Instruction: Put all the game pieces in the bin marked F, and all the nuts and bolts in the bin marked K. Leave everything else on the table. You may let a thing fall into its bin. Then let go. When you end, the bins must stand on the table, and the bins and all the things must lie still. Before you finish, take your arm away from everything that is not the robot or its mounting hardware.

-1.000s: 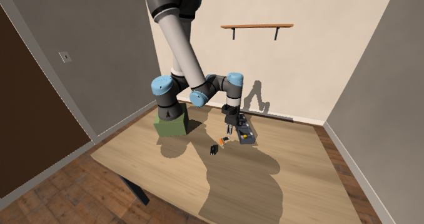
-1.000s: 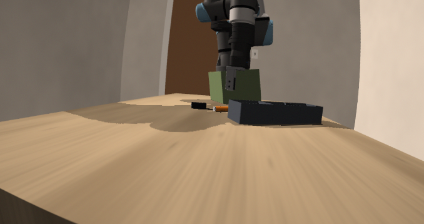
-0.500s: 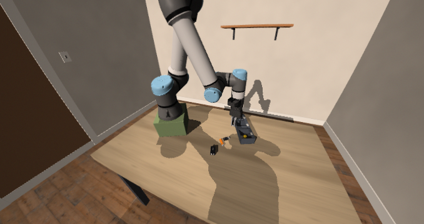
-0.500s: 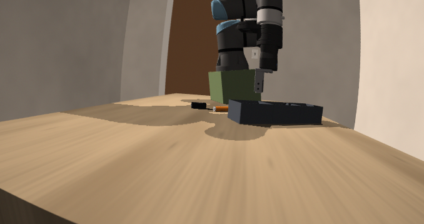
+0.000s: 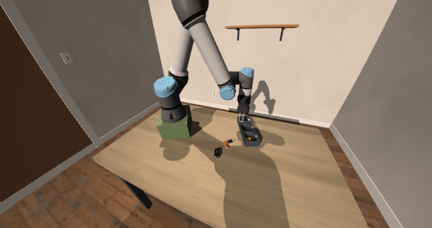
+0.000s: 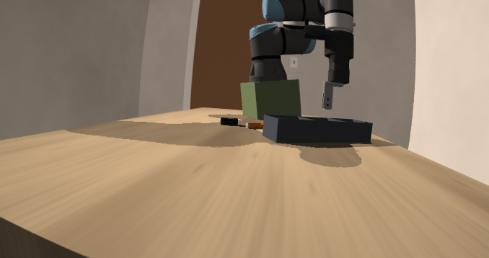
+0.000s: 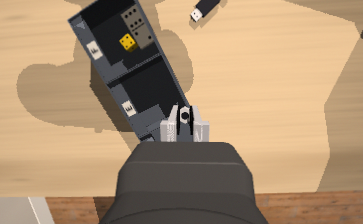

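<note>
A long dark tray of bins (image 5: 249,132) lies on the table, also seen in the exterior view (image 6: 317,128). In the wrist view its far bin, marked F (image 7: 94,50), holds a yellow die (image 7: 127,42) and a grey domino (image 7: 136,26). The middle bin, marked E (image 7: 127,108), looks empty. My gripper (image 7: 185,114) hangs above the tray's near end, shut on a small hex nut (image 7: 184,115). The bin under the fingers is hidden, so I cannot read its mark. The gripper also shows in the top view (image 5: 243,116) and in the exterior view (image 6: 327,101), a little above the tray rim.
A small orange and black stick (image 5: 229,142) lies left of the tray, with its black end in the wrist view (image 7: 204,10). A small black box (image 5: 218,152) lies further left. The green robot base block (image 5: 174,126) stands at the table's back left.
</note>
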`<action>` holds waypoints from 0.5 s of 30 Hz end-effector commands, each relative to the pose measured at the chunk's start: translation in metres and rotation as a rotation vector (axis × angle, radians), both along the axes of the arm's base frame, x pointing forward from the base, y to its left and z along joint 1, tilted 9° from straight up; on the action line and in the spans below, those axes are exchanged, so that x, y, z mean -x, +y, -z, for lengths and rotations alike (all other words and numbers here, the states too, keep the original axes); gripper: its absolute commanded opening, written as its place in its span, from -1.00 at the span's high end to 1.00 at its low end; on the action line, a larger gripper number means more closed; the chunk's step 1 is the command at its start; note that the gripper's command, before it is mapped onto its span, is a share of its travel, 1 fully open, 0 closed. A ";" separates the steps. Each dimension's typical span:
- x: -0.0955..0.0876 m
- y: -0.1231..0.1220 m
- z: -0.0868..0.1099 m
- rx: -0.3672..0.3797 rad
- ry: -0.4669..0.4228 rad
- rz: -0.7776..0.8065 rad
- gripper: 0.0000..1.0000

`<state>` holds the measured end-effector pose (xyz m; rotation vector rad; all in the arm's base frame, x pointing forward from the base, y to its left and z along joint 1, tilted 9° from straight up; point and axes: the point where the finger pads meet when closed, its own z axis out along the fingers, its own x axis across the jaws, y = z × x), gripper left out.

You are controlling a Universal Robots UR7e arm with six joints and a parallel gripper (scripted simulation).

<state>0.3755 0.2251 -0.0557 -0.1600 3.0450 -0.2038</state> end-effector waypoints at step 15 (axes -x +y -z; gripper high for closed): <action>0.001 0.065 0.009 0.043 0.059 -0.449 0.32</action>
